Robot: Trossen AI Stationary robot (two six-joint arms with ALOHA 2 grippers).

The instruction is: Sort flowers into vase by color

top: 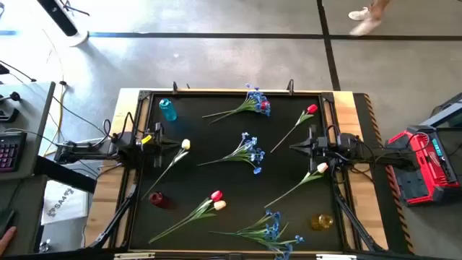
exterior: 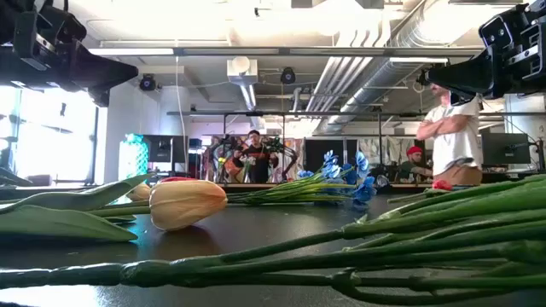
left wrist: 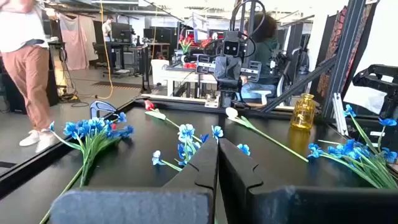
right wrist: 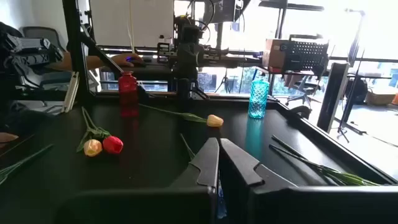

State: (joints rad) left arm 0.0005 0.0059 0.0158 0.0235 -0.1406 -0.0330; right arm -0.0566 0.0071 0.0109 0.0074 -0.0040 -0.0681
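Observation:
Flowers lie flat on the black table mat (top: 216,173). At the far side are a blue spray with a red bloom (top: 254,102) and a red tulip (top: 310,110). A blue spray (top: 249,152) lies mid-table. A red and a cream tulip (top: 216,199) and more blue sprays (top: 274,230) lie near the front. One cream tulip (top: 185,144) lies by my left gripper (top: 163,144), another (top: 321,167) by my right gripper (top: 297,146). Both grippers hover shut, level, facing each other, with fingers together in the wrist views (left wrist: 217,155) (right wrist: 219,155). A blue vase (top: 167,110), a red vase (top: 157,198) and an amber vase (top: 322,221) stand upright.
A raised frame rail (top: 231,92) runs around the mat. The blue vase (right wrist: 258,96) and red vase (right wrist: 127,87) stand on the left side, the amber vase (left wrist: 303,111) at the near right. People stand in the room beyond the table.

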